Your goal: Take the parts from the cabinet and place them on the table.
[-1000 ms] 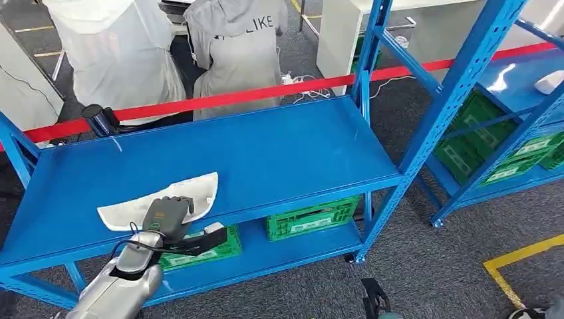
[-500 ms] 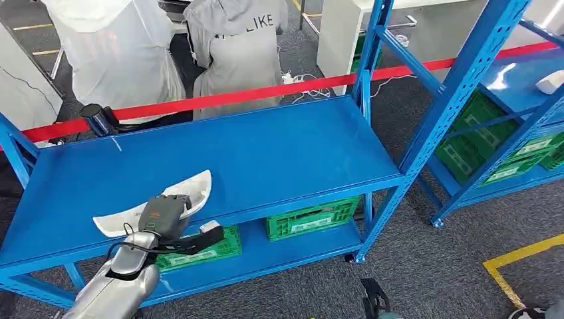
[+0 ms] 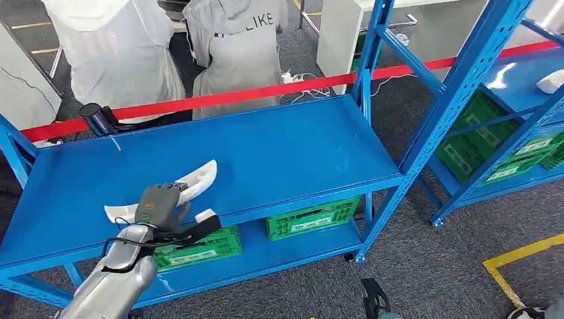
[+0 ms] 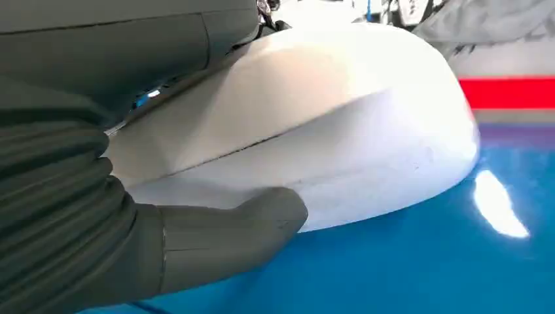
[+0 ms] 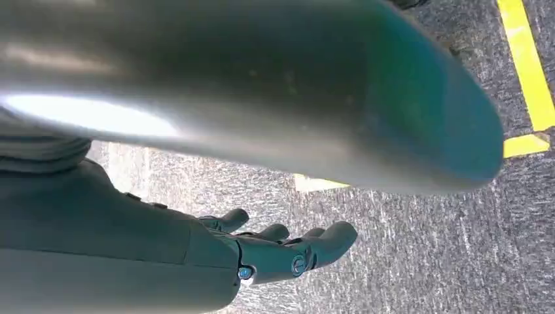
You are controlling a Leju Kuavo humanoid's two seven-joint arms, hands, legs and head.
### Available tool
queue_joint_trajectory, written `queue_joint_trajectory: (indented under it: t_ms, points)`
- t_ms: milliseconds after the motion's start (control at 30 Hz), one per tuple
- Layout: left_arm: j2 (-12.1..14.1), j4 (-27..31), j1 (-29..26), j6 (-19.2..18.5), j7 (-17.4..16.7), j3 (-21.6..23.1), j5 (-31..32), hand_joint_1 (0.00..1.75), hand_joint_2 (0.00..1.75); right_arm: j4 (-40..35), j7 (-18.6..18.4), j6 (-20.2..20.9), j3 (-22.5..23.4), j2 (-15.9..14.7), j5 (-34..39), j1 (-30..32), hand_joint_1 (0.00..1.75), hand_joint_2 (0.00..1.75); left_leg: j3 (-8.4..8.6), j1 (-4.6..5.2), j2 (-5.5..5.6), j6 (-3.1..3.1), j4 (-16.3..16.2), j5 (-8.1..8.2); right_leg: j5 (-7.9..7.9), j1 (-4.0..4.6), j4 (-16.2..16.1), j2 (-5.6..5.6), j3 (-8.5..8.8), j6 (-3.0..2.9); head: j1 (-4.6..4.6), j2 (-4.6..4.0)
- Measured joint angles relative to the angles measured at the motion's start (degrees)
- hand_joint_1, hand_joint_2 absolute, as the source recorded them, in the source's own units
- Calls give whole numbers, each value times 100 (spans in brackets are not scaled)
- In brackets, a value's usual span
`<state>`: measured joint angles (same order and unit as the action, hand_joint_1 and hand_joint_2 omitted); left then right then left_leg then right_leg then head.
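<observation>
Head view showed my left hand (image 3: 159,206) gripping the white part (image 3: 189,183), tilted up off the blue shelf (image 3: 286,149); my right hand (image 5: 288,252) hung with fingers apart, holding nothing.

- behind the rack we see a red barrier tape (image 3: 266,93) and two people in pale grey tops (image 3: 233,46).
- we note green crates (image 3: 312,218) on the lower shelf.
- yellow floor marking (image 3: 519,256) crosses grey carpet at right.
</observation>
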<state>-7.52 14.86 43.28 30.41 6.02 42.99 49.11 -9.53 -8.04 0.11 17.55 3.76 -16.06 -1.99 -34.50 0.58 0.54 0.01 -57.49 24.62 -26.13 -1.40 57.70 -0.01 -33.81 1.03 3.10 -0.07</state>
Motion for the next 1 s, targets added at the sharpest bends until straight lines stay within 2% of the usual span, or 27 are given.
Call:
queue_joint_trajectory:
  t_ms: [200, 433, 567, 633, 667, 733, 867, 900, 1000]
  points:
    - [-70, 42, -2, 347, 237, -128, -63, 175, 175, 0, -7, -33, 4, 0, 33, 2, 0, 0, -5, 0, 0, 0, 0, 0, 0, 0, 0, 0, -5, 0, 0, 0]
    - [-122, 68, -4, 401, 361, -249, -165, 175, 175, 0, -5, -33, 11, 0, 42, 2, 0, 0, -7, 0, 0, 0, 0, 0, 0, 0, 0, 0, -6, 0, 0, 0]
    - [-160, 118, -4, 438, 747, -394, -431, 175, 175, 0, 7, -33, 13, 0, 44, 3, 0, 0, -8, 0, 0, 0, 0, 0, 0, 0, 0, 0, -8, 0, -2, 0]
    - [-206, 199, 1, 576, 1140, -520, -702, 175, 175, 0, 9, -35, 20, 0, 46, 5, 0, 0, -8, 0, 0, 0, -1, 0, 0, 0, 0, 0, -10, 0, -2, 0]
    - [-227, 280, 4, 675, 1449, -604, -899, 175, 175, 0, 11, -40, 26, 0, 59, 6, 0, 0, -10, 1, 0, 0, -1, 0, 1, -1, 0, 0, -11, 1, 0, 0]
    - [-271, 554, 30, 788, 2030, -805, -1312, 175, 175, 2, 35, -48, 52, 0, 70, 9, 0, 0, -14, 1, 0, 0, -1, 0, 1, -1, 0, 0, -13, 1, 0, 0]
    - [-297, 1089, 92, 784, 2432, -1079, -1758, 175, 175, 0, 61, -55, 76, 0, 81, 12, 0, 0, -13, 2, 0, 1, -1, 1, 1, -1, 0, 1, -13, 1, -2, 0]
    - [-286, 1418, 15, 715, 2616, -1137, -2038, 175, 175, 2, 66, -66, 98, 0, 103, 22, 0, 0, -14, 2, -2, 1, -1, 1, 1, -1, 0, 3, -14, 1, 0, 0]
    - [-113, 2868, -358, 403, 2670, -1213, -2698, 175, 175, 0, 77, -88, 173, 0, 111, 39, 0, 0, -15, 2, -3, 0, -1, 1, 0, -1, 1, 4, -15, 0, -2, 0]
